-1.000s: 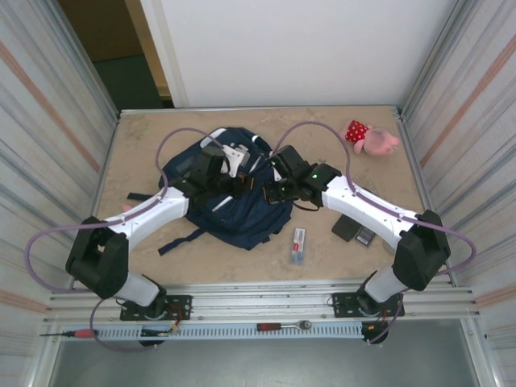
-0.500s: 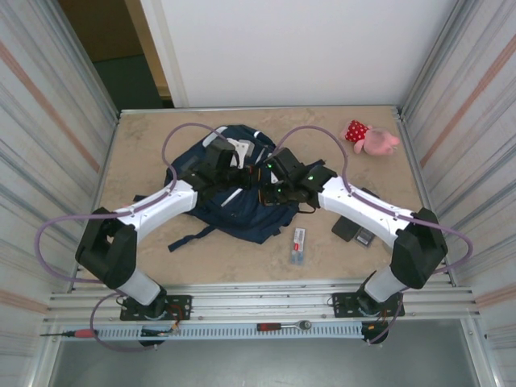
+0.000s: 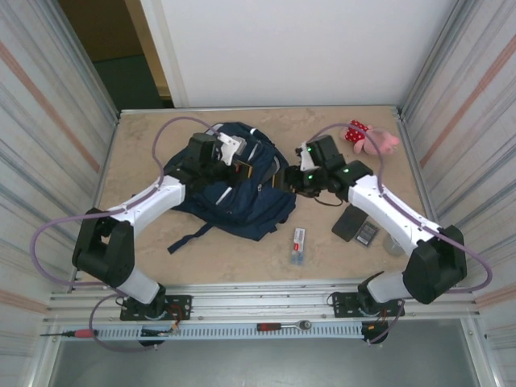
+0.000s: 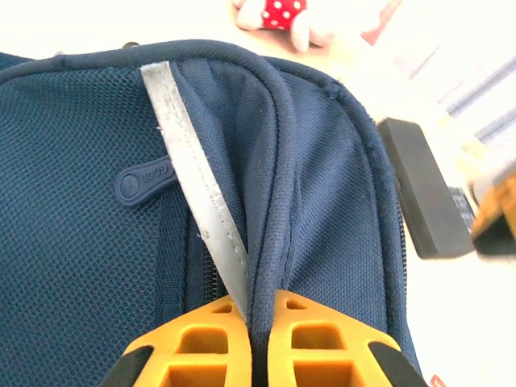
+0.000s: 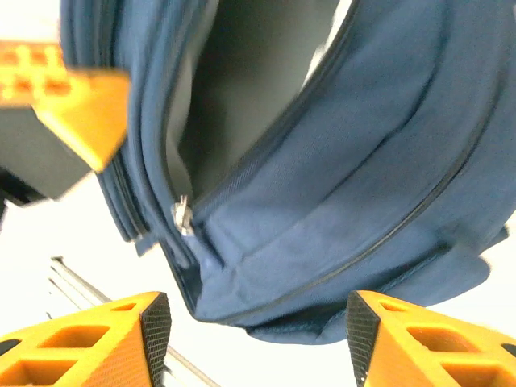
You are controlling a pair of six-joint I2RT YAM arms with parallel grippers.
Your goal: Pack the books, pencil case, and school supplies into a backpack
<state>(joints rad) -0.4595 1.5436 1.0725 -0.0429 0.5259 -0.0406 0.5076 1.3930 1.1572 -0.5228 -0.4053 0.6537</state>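
- The left arm reaches forward over the backpack (image 3: 242, 205). The left hand (image 4: 258, 326) is clamped on the bag's piped top edge, right beside a pale reflective stripe (image 4: 193, 185).
- The right arm bends in from the right. The right hand (image 5: 256, 322) has its fingers apart and grips nothing, and it faces the bag's open mouth and zip pull (image 5: 181, 216).
- Back from the right hand, beside its forearm, a black case (image 3: 348, 222) and a grey calculator (image 3: 367, 235) lie just beside each other on the tan tabletop (image 3: 145, 145).
- A white pack (image 3: 298, 244) lies nearer the arm bases.
- A pink plush toy (image 3: 372, 139) sits beyond the right hand.
- Ribbed metal walls (image 3: 48, 121) flank the tabletop, and a white panel (image 3: 282, 48) stands behind it.
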